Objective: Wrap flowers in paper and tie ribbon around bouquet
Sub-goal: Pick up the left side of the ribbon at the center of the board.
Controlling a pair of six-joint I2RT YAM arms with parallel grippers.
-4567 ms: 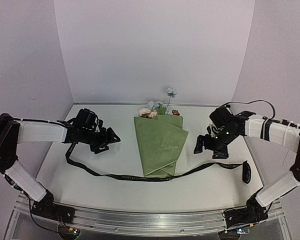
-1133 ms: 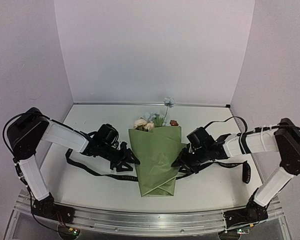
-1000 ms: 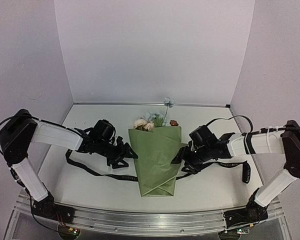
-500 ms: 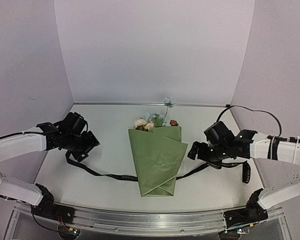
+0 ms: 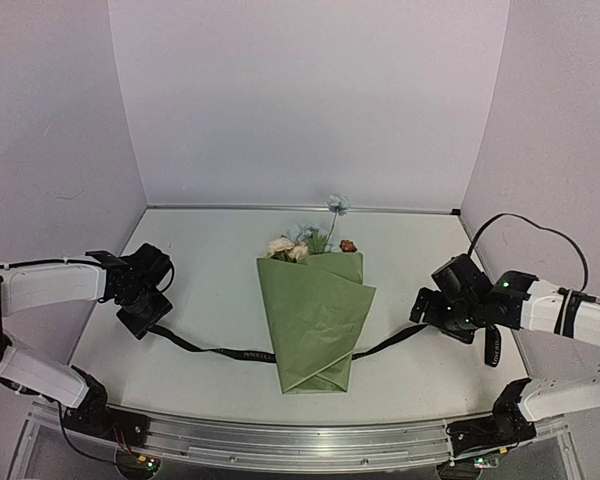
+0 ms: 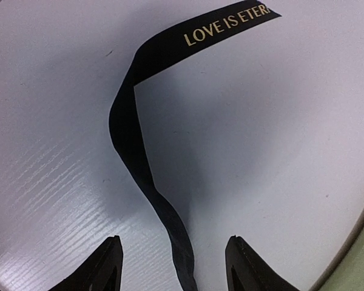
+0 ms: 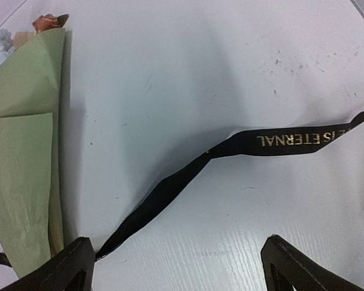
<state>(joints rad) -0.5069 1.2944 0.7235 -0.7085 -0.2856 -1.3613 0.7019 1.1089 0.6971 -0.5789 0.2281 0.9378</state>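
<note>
Black ribbon [image 5: 230, 352] lies flat on surface [image 5: 210, 270], passing under olive paper bouquet [image 5: 315, 310] at centre; not tied. Risk: an uneven pull on one end slides the ribbon out from under the cone, or drags the bouquet and loosens its folds. Left gripper [image 5: 138, 318] low over left end, jaws apart, empty. Right gripper [image 5: 425, 305] low at right, jaws wide, empty.
</note>
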